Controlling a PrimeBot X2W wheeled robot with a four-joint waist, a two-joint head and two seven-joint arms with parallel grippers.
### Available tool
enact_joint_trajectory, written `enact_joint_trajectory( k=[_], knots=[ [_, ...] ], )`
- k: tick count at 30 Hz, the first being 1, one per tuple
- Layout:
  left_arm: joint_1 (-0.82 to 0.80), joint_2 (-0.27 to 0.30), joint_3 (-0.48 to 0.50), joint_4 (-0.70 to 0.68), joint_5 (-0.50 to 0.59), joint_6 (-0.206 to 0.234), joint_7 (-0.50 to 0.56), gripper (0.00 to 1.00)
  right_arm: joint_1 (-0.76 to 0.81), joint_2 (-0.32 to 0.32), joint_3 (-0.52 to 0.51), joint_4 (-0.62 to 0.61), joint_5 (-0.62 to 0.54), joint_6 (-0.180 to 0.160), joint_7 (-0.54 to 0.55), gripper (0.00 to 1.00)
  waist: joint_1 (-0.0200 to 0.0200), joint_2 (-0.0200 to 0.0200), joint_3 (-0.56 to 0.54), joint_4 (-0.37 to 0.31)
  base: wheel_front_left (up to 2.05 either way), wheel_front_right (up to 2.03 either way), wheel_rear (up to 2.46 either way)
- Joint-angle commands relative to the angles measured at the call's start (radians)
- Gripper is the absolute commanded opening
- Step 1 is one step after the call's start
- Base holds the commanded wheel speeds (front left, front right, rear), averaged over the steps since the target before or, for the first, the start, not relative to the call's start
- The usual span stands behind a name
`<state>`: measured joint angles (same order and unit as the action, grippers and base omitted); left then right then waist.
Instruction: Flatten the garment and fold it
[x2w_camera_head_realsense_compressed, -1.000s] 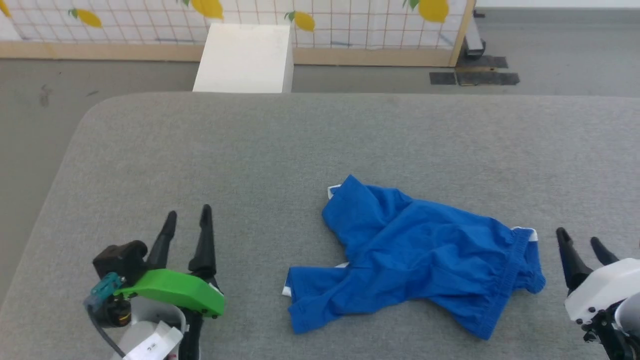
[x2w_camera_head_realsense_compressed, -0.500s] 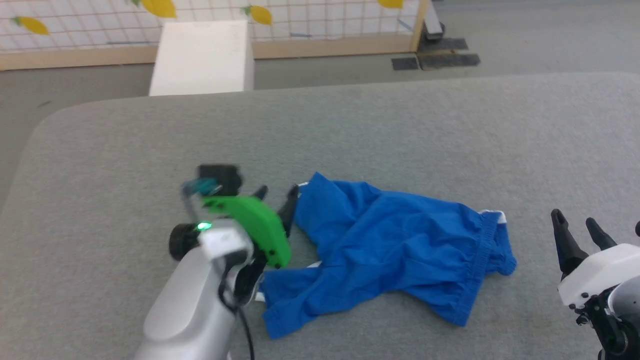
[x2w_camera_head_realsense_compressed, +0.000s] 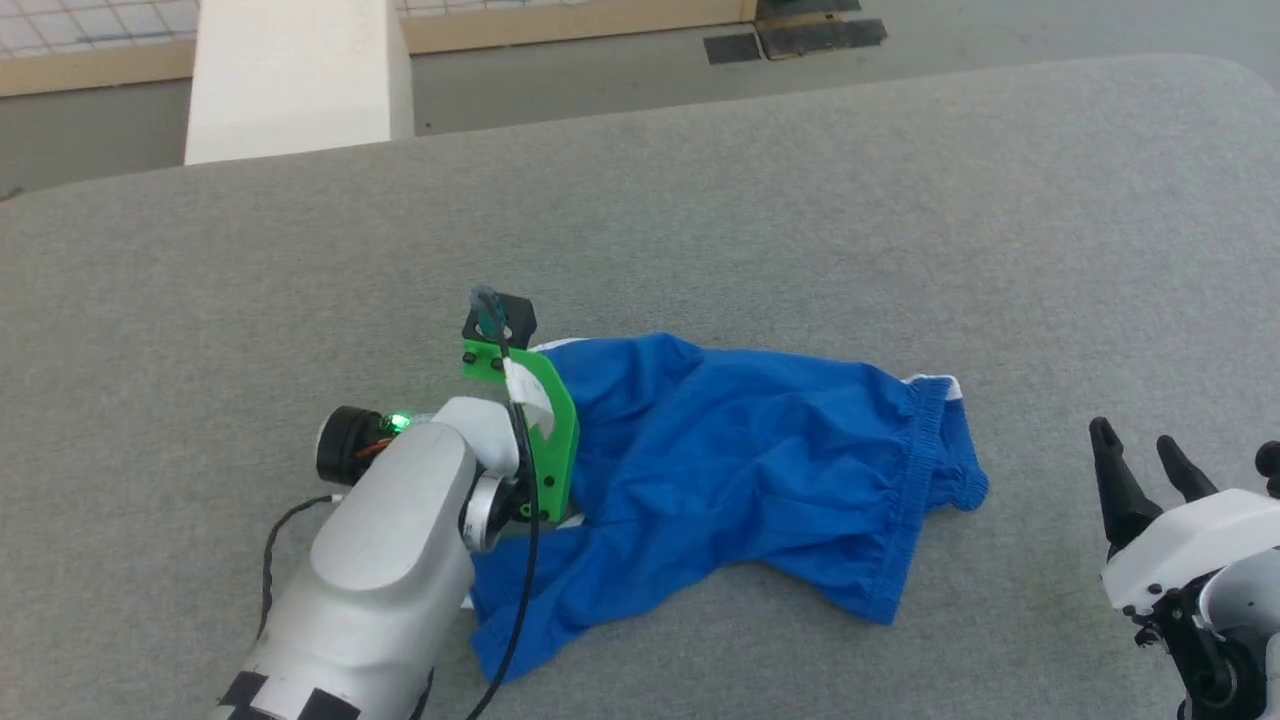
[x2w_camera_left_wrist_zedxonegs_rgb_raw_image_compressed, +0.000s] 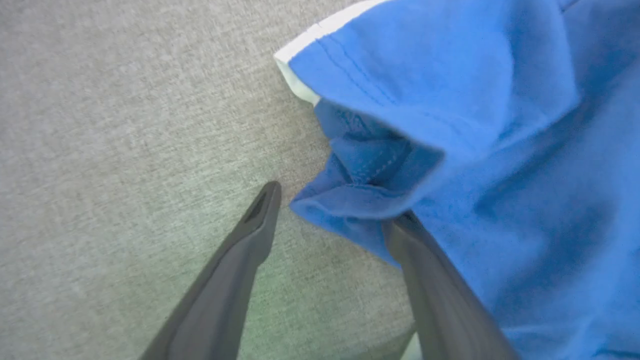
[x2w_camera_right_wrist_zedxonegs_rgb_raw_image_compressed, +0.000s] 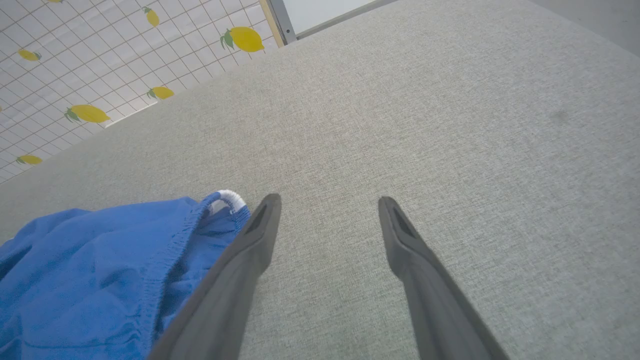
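Item 1. White block (x2w_camera_head_realsense_compressed: 290, 80), at 11 o'clock in the head view, standing on the floor (x2w_camera_head_realsense_compressed: 560, 80) beyond the grey padded table (x2w_camera_head_realsense_compressed: 700, 200).

Item 2. Left arm (x2w_camera_head_realsense_compressed: 390, 560), pale, entering from 7 o'clock, with a green bracket (x2w_camera_head_realsense_compressed: 545, 430) at the wrist. It reaches to the 9 o'clock edge of the garment.

Item 3. Left gripper (x2w_camera_left_wrist_zedxonegs_rgb_raw_image_compressed: 335, 205). In the left wrist view the fingers are spread apart. One tip rests over bare table; the other meets a rolled fold of blue cloth. Nothing is clamped.

Item 4. The garment (x2w_camera_head_realsense_compressed: 760, 470), royal-blue shorts, lies crumpled on the table just below centre in the head view. The gathered waistband (x2w_camera_head_realsense_compressed: 915, 480) sits at its 3 o'clock end and one leg trails toward 7 o'clock. White trim (x2w_camera_left_wrist_zedxonegs_rgb_raw_image_compressed: 300, 85) shows at the leg hem, at 11 o'clock in the left wrist view.

Item 5. Right gripper (x2w_camera_head_realsense_compressed: 1132, 437), at 4 o'clock in the head view, near the waistband and not touching it. Its fingers are parted over bare table and hold nothing.

Item 6. Lemon-print tiled wall (x2w_camera_right_wrist_zedxonegs_rgb_raw_image_compressed: 75, 65), at 10 o'clock in the right wrist view.
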<state>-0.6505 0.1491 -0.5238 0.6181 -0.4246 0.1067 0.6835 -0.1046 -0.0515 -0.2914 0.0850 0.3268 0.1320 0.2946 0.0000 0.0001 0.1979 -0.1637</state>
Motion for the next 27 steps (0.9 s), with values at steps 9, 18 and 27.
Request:
enact_joint_trajectory(
  k=[9,18,27],
  knots=[
    [0.027,-0.042,0.021,0.022,-0.089,-0.031,0.018,0.0,-0.021,0.001,0.014,0.018,-0.007,-0.001,-0.012,1.0,0.0,-0.0001,-0.003,0.043,0.0,0.0,0.0],
    [0.126,-0.037,0.114,-0.139,-0.176,-0.028,-0.126,0.0,0.013,0.001,0.013,0.018,-0.031,-0.001,0.008,1.0,0.0,-0.0001,-0.073,0.136,0.0,0.0,0.0],
    [0.401,0.011,0.216,-0.341,-0.254,0.071,-0.159,0.0,0.036,0.001,0.033,0.027,-0.034,-0.001,0.019,1.0,0.0,-0.0001,-0.119,0.219,0.0,0.0,0.0]
  ],
)
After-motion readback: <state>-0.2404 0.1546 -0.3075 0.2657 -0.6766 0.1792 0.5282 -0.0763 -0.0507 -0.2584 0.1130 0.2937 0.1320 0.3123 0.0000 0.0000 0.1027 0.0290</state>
